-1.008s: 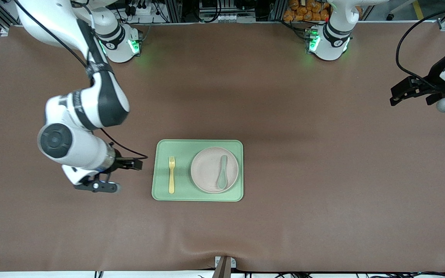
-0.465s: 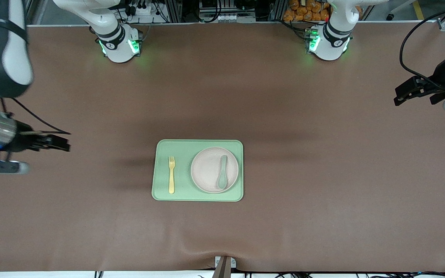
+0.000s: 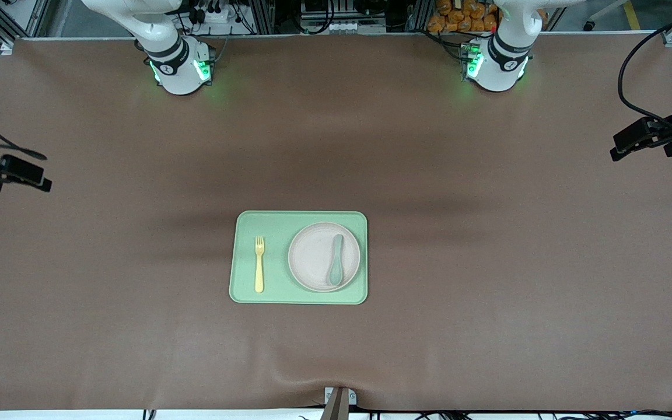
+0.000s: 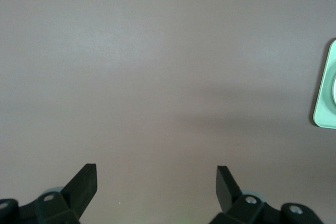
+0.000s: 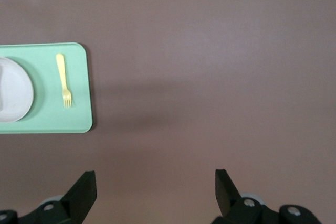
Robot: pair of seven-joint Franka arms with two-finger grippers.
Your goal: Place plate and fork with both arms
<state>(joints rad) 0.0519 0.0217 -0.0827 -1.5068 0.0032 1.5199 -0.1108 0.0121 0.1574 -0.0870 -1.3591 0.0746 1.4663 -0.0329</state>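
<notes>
The pale beige-pink plate (image 3: 324, 256) lies on the light green tray (image 3: 298, 220) in the middle of the table, on the half toward the left arm's end. The yellow fork (image 3: 259, 263) lies on the tray beside the plate, toward the right arm's end; it also shows in the right wrist view (image 5: 64, 80), with the plate's edge (image 5: 13, 93). My right gripper (image 3: 21, 173) is open and empty over bare table at the right arm's end. My left gripper (image 3: 633, 140) is open and empty over bare table at the left arm's end.
A grey-green spoon (image 3: 335, 259) lies on the plate. The brown mat (image 3: 487, 262) covers the table. The two arm bases (image 3: 178, 64) stand along the edge farthest from the front camera. A tray corner (image 4: 328, 87) shows in the left wrist view.
My right arm has swung away from beside the tray out to the right arm's end of the table. My left gripper has drifted a little farther toward the left arm's end. Tray items have not moved.
</notes>
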